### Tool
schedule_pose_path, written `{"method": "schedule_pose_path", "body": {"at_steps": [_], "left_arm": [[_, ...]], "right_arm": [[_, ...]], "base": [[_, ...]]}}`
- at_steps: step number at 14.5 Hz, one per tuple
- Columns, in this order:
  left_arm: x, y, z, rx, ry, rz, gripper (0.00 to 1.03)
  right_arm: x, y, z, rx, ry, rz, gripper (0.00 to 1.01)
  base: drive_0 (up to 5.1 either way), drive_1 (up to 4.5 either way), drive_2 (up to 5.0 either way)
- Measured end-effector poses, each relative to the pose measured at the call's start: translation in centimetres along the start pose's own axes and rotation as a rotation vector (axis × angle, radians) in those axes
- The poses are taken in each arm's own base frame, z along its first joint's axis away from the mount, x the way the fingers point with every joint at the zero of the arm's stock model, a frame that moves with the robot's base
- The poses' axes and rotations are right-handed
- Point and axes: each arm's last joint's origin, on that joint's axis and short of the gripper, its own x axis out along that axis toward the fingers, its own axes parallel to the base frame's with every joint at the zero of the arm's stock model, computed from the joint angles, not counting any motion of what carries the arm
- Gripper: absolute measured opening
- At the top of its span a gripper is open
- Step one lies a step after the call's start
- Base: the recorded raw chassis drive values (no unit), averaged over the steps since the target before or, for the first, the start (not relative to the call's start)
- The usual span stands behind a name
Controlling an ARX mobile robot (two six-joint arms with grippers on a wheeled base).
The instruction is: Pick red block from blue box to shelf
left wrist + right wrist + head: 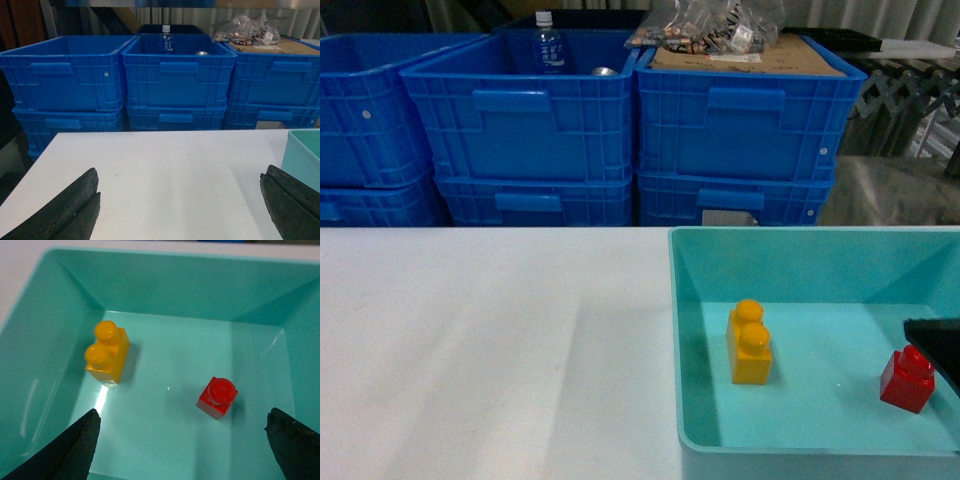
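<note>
The red block (907,379) (217,397) sits upright on the floor of the blue box (800,262) (165,285), toward its right side. My right gripper (182,450) hovers open above the box, the block just ahead of the gap and right of its middle; a dark tip of a finger (938,345) shows in the head view beside the block. My left gripper (177,200) is open over bare white tabletop, left of the box (304,155). The shelf is out of view.
An orange-yellow two-stud brick (750,343) (107,352) stands at the box's left. Stacked dark blue ribbed crates (530,120) (177,75) line the table's far edge, one holding a bottle (547,45), one topped with cardboard (750,55). White tabletop (490,340) spreads left.
</note>
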Motion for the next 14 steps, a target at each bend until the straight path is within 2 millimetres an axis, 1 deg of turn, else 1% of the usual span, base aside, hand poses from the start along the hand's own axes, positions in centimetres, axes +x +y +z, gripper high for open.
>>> {"method": "schedule_pose_path", "body": {"at_steps": [1, 2, 3, 8, 11, 12, 13, 14], "left_arm": [[0.0, 0.0, 0.0, 0.000, 0.000, 0.000, 0.98], [0.0, 0.0, 0.0, 0.000, 0.000, 0.000, 0.98], [0.0, 0.0, 0.0, 0.000, 0.000, 0.000, 0.98], [0.0, 0.0, 0.0, 0.000, 0.000, 0.000, 0.98], [0.0, 0.0, 0.0, 0.000, 0.000, 0.000, 0.98], [0.0, 0.0, 0.0, 0.000, 0.000, 0.000, 0.98], [0.0, 0.0, 0.0, 0.000, 0.000, 0.000, 0.98], [0.0, 0.0, 0.0, 0.000, 0.000, 0.000, 0.98]], "right_arm": [[2.2, -0.3, 0.4, 0.024, 0.046, -0.021, 0.98], [5.6, -0.9, 0.0, 0.048, 0.144, -0.035, 0.98], [8.9, -2.5, 0.1, 0.075, 0.203, -0.083, 0.98], [11.9, -4.0, -0.1, 0.092, 0.249, -0.118, 0.98], [14.2, -4.2, -0.5, 0.091, 0.283, -0.134, 0.98], [14.8, -4.3, -0.8, 0.090, 0.303, -0.150, 0.92], [15.6, -4.5, -1.2, 0.081, 0.319, -0.187, 0.77], [15.8, -4.6, -1.5, 0.086, 0.323, -0.190, 0.66]], "base": [[0.0, 0.00, 0.0], [0.0, 0.00, 0.0], [0.0, 0.00, 0.0], [0.0, 0.00, 0.0], [0.0, 0.00, 0.0], [0.0, 0.00, 0.0], [0.0, 0.00, 0.0], [0.0, 0.00, 0.0]]}}
